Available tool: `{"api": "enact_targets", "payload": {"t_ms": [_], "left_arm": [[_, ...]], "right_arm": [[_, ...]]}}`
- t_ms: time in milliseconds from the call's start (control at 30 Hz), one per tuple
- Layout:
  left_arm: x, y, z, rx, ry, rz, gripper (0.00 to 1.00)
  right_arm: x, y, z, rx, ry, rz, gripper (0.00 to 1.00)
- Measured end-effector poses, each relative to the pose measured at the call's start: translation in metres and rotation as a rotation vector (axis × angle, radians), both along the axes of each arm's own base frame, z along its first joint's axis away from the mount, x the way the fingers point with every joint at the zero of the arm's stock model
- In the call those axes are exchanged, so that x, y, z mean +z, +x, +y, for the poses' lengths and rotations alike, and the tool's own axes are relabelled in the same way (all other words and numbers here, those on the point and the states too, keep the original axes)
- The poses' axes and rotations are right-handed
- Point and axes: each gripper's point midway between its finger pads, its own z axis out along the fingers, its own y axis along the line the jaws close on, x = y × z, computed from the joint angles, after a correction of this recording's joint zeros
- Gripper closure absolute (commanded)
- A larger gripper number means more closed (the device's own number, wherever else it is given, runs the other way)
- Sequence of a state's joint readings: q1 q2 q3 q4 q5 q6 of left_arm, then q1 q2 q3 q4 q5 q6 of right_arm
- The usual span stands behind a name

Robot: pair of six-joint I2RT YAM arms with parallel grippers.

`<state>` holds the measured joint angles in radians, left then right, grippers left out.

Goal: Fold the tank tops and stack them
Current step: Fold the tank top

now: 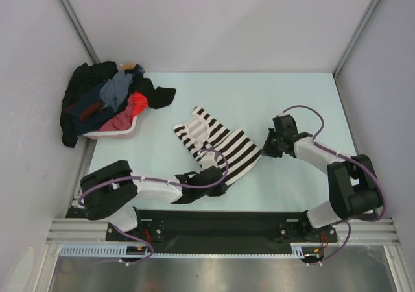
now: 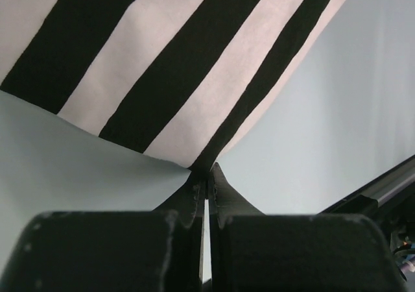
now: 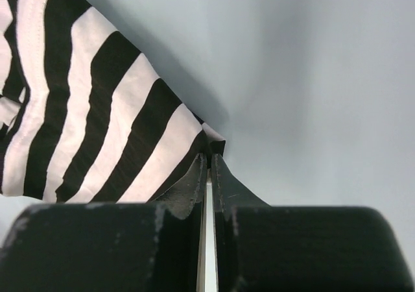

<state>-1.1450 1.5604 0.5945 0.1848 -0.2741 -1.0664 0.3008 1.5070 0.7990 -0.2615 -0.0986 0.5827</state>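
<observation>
The black-and-white striped tank top [image 1: 217, 144] lies spread on the pale table, straps toward the back left and hem toward the front right. My left gripper [image 1: 222, 177] is shut on the near hem corner; in the left wrist view the striped cloth [image 2: 175, 71] rises from the pinched fingertips of the left gripper [image 2: 207, 172]. My right gripper [image 1: 264, 150] is shut on the right hem corner, where the striped cloth [image 3: 110, 130] runs into the closed tips of the right gripper [image 3: 210, 154]. A dark garment with red trim [image 1: 87, 109] lies in the heap at the back left.
A pale pink basket [image 1: 120, 133] stands at the back left, heaped with dark, blue and red clothes [image 1: 123, 94] that spill over its rim and the table's left edge. White walls and metal posts enclose the table [image 1: 292, 104]. A black rail [image 1: 220, 224] runs along the near edge.
</observation>
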Motion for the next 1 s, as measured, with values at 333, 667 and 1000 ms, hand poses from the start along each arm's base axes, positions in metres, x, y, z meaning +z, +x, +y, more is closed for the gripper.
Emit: {"api": "enact_targets", "payload": {"t_ms": [333,667,1000], "left_arm": [[0.029,-0.011,-0.024,-0.058,-0.080,0.007,1.00],[0.100,0.000,-0.017,-0.034,-0.220,-0.055,1.00],[0.124,0.016,0.012,0.023,-0.308,-0.067,1.00]], "right_arm": [[0.028,-0.009,-0.027,-0.045,-0.023,-0.010,1.00],[0.100,0.025,-0.010,0.027,0.029,-0.096,1.00],[0.122,0.053,0.028,0.128,0.061,-0.073,1.00]]}}
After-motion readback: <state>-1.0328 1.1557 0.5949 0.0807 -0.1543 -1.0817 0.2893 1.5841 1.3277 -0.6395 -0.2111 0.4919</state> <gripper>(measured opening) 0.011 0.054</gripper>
